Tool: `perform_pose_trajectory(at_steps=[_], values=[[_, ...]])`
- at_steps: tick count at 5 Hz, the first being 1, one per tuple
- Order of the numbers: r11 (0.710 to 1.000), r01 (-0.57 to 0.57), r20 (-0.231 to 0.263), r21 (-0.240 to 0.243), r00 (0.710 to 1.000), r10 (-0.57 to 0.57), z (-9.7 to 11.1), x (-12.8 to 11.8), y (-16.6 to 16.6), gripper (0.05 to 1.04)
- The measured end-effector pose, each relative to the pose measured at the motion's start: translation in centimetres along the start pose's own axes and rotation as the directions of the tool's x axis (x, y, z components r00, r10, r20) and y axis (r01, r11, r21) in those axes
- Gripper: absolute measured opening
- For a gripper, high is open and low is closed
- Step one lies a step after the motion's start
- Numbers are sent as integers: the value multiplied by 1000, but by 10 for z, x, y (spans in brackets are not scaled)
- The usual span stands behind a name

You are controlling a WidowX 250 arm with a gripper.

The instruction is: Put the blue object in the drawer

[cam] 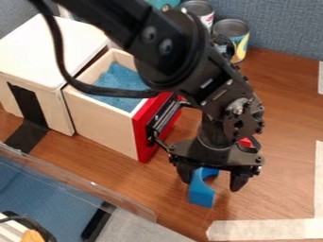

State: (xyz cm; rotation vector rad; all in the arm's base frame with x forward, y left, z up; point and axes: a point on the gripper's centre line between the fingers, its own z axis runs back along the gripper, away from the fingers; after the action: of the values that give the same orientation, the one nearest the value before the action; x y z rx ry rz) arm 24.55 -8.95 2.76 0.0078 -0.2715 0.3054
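"How should I grip the blue block?"

"The jaws stand open above it on the desk, near the drawer. I'd centre them, lower straight, then close on its solid part."

"And its look?"

"Plain blue, with a curved hollow."

Blue object, red drawer front, brown table, drawer lining blue, perhaps mottled

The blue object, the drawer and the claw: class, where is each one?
Blue object (201,194), camera view: on its lower end.
Drawer (104,124), camera view: on its pale wooden side wall.
Claw (210,184), camera view: midway between its fingertips.
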Motion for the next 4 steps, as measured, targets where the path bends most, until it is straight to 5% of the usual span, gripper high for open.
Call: perform_pose_trajectory(at_steps=[1, 3, 4], values=[[999, -43, -25, 6, 999, 43, -3, 1, 7, 946], [999, -46, -45, 22, 998, 47, -1, -6, 14, 338], [999, -32, -24, 5, 999, 32, 14, -9, 12, 250]])
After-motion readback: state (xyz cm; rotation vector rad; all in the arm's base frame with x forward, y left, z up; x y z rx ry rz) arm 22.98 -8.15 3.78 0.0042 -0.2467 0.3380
